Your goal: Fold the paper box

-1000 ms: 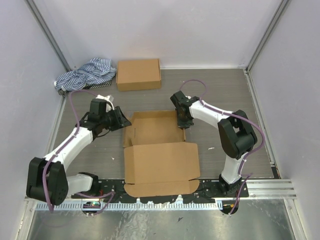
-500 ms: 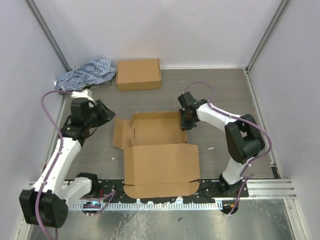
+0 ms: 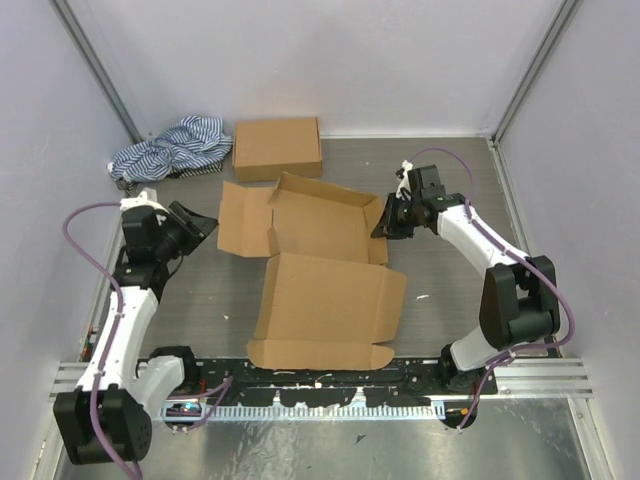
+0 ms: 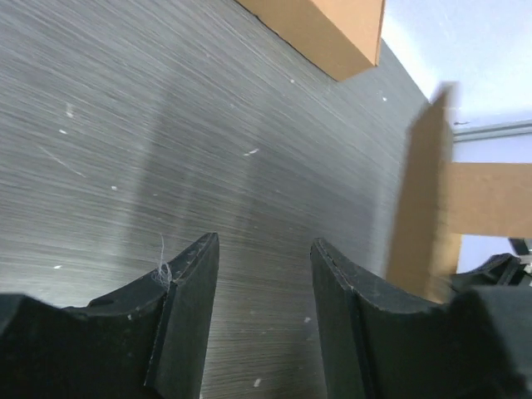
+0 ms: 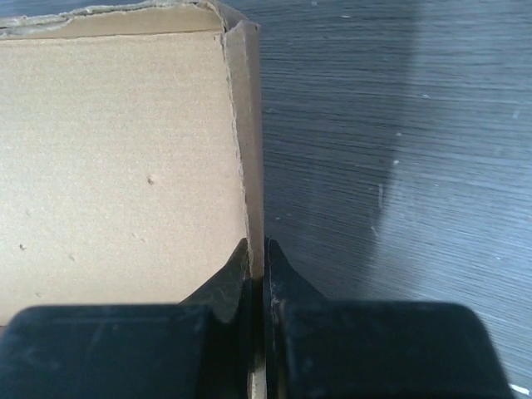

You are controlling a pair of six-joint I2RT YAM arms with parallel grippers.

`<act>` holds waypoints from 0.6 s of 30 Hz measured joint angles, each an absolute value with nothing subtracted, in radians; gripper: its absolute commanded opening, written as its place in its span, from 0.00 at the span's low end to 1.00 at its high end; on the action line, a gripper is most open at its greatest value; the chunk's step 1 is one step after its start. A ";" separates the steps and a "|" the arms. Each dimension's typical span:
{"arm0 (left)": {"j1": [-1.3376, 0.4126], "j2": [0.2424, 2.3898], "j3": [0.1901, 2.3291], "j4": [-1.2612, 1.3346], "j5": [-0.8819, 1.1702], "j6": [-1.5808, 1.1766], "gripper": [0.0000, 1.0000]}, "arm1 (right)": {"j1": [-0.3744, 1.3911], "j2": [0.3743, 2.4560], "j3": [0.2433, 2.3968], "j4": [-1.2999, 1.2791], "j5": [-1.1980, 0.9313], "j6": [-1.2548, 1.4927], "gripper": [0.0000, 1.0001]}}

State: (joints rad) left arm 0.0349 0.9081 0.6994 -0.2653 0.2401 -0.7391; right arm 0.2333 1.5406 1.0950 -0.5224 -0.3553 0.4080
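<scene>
Starting at the far left corner, a striped cloth (image 3: 168, 148) lies bunched against the wall, well apart from the work. Nearer, the left gripper (image 4: 263, 248) hangs high over the bare table (image 3: 190, 300). Its claw is spread with nothing between the fingers, and it is clear of the cardboard. To its right, at the far side, sits a closed carton (image 3: 277, 148) that plays no part here.

The paper box (image 3: 330, 300) occupies the middle of the table, mostly unfolded. Its left flap (image 3: 243, 220) splays outward. The far section has walls partly lifted into a shallow tray. The broad lid panel (image 3: 335, 292) lies flat toward the near edge, with its tuck flap (image 3: 320, 356) unbent.

On the right, the right gripper (image 5: 256, 253) has its claw pressed together on the thin right wall (image 5: 252, 150) of the tray, pinching the top edge of the cardboard.

By the look of it, the fold is at an early stage: only the right side is under control. The left flap has yet to be raised and locked, and the lid has yet to be swung over and tucked.
</scene>
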 measured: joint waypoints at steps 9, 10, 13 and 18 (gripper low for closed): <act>0.060 1.087 0.503 0.219 0.509 -1.066 0.54 | 0.193 1.511 1.084 -0.482 -0.518 0.414 0.01; 0.060 1.106 0.483 0.292 0.534 -1.111 0.54 | 0.193 1.511 1.084 -0.480 -0.525 0.414 0.01; 0.060 1.130 0.448 0.456 0.584 -1.213 0.54 | 0.193 1.511 1.084 -0.479 -0.538 0.413 0.01; 0.060 1.130 0.429 0.678 0.630 -1.333 0.54 | 0.193 1.511 1.084 -0.478 -0.559 0.413 0.01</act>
State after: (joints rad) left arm 0.0601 1.1301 0.4290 0.6781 0.6304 -1.3334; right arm 0.1932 1.5112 1.0840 -0.4782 -0.5587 0.4129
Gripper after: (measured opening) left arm 0.539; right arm 0.079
